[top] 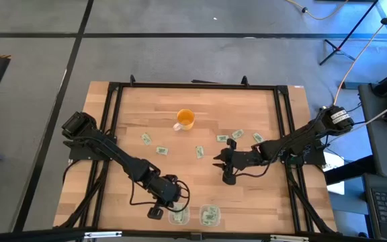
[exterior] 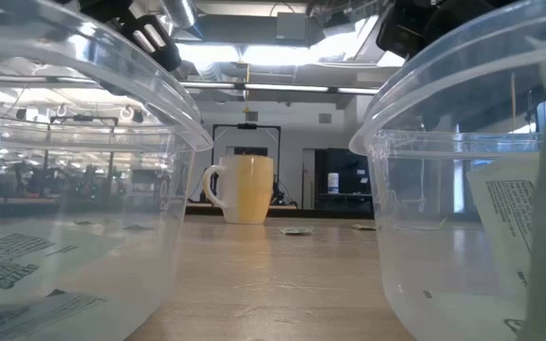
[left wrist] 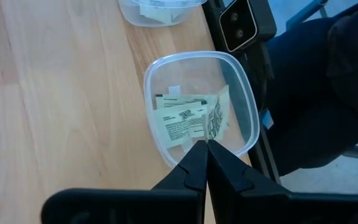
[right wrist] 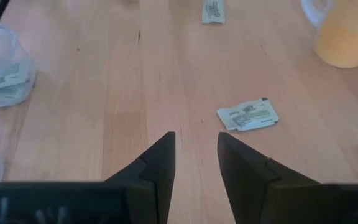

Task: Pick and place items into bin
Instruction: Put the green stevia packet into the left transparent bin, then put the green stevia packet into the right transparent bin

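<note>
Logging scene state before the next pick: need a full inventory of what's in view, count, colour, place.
Loose packets: about seven, pale green and white, scattered mid-table in the high view.
Binned packets: several, exact count unclear, inside both bins.
Bins: two, clear plastic, side by side at the table's near edge.
Cup: one, orange, handled, upright, behind the packets.
Table: one, light wood, black frame.
Left gripper: shut on a packet, over the left bin.
Right gripper: open, over bare wood, a packet just ahead of it.
</note>
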Controlling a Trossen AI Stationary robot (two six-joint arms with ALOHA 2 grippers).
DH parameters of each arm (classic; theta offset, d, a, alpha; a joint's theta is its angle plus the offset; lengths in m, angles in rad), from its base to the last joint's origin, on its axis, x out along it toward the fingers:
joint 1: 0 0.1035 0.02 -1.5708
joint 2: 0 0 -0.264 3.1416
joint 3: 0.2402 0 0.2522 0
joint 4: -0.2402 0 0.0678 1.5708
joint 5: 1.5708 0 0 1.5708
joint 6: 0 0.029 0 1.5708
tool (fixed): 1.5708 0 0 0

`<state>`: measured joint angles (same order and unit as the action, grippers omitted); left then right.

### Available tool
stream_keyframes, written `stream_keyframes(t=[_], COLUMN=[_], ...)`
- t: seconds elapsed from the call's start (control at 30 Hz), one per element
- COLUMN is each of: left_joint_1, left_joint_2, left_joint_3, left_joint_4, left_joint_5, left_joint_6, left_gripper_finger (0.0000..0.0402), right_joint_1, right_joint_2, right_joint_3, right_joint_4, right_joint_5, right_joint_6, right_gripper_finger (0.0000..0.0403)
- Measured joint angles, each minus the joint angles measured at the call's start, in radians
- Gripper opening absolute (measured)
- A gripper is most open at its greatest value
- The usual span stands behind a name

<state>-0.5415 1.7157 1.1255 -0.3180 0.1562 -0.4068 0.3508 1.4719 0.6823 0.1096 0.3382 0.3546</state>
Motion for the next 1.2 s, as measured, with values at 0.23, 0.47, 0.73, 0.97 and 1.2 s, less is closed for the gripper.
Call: stream_keyframes(t=[0.23, 0.47, 0.73, 0.97, 1.2], left_joint_1=[0.0, 0.0, 0.022, 0.049, 0.098], left_joint_2=[0.0, 0.0, -0.064, -0.212, -0.414], left_joint_3=[0.0, 0.0, 0.0, -0.017, -0.177], left_joint_4=[0.0, 0.0, -0.062, -0.171, -0.1], left_joint_5=[0.003, 0.019, 0.038, -0.128, -0.212], left_joint_6=[0.011, 0.038, 0.102, 0.185, 0.223], left_gripper_finger=[0.0004, 0.0035, 0.008, 0.0084, 0.0084], right_joint_1=[0.0, 0.0, 0.0, -0.005, -0.044], right_joint_2=[0.0, 0.0, 0.0, -0.001, 0.014], right_joint_3=[0.0, 0.0, 0.0, 0.0, 0.0], right_joint_4=[-0.001, -0.001, 0.059, 0.191, 0.186], right_joint_5=[0.0, 0.0, 0.0, 0.0, 0.001], right_joint_6=[0.0, 0.0, -0.048, -0.311, -0.398], right_gripper_finger=[0.0124, 0.0124, 0.0124, 0.0124, 0.0124])
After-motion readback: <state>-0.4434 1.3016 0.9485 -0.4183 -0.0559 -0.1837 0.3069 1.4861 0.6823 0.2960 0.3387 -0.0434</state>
